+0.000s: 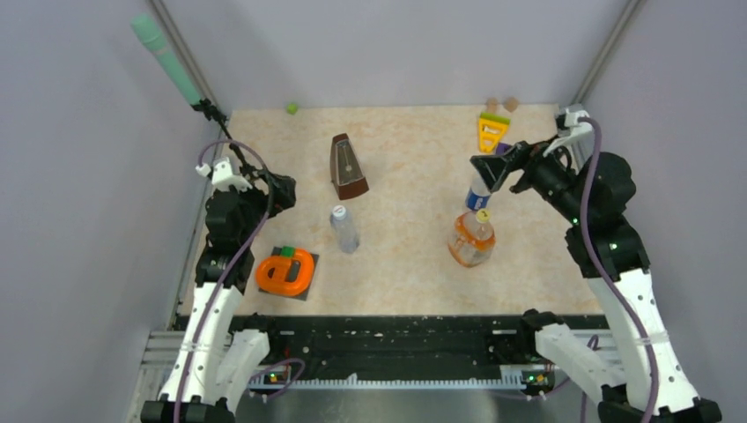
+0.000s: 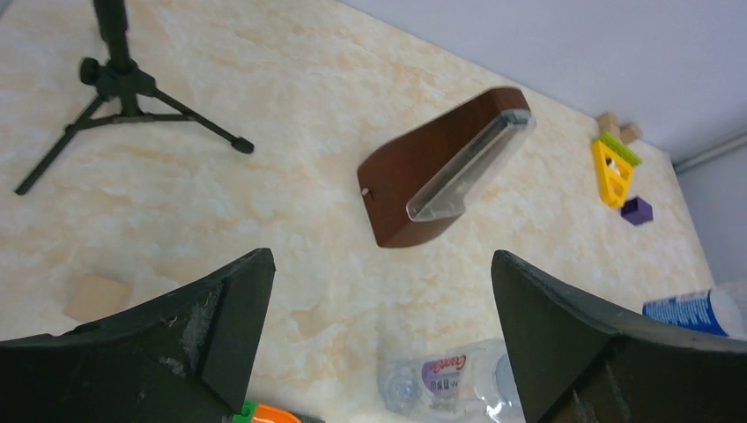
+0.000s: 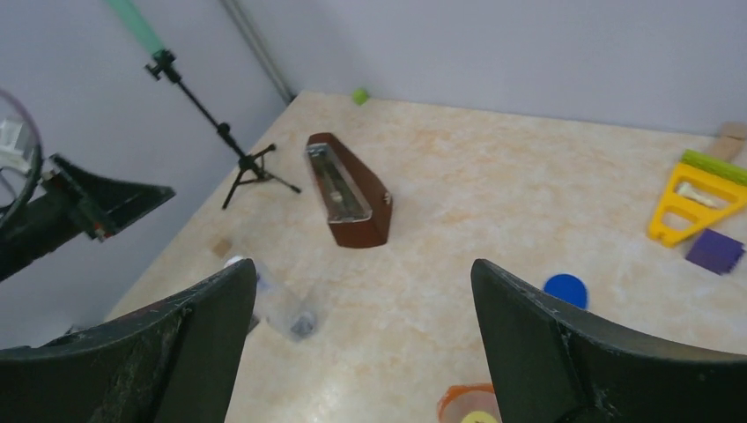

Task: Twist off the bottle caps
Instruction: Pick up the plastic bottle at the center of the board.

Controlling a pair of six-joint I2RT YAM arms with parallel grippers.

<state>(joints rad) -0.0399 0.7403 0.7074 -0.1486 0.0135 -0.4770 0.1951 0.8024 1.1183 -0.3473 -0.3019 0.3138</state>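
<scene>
Top external view: the marbled beige table holds the slim clear plastic bottle left of centre, just in front of the brown wooden metronome, with the small white screw cap on its neck. Right of centre, the squat orange-tinted bottle carries the small yellow screw cap. The slim bottle with a blue label is close behind it, and whether the two touch cannot be told. Its top is hidden by the right gripper, which hangs above it. In the right wrist view that gripper's two black fingers are spread wide with nothing between them. Below them a small round blue cap shows between the orange-tinted bottle and the small purple block; whether it sits on a bottle neck cannot be told. The yellow plastic triangle lies beyond, near the far edge. The left gripper hovers over the table's left side, to the left of the white-capped bottle and not touching it, near the orange ring-shaped object. The left wrist view shows its claw spread wide too and empty, with the metronome and a black tripod ahead of it.
</scene>
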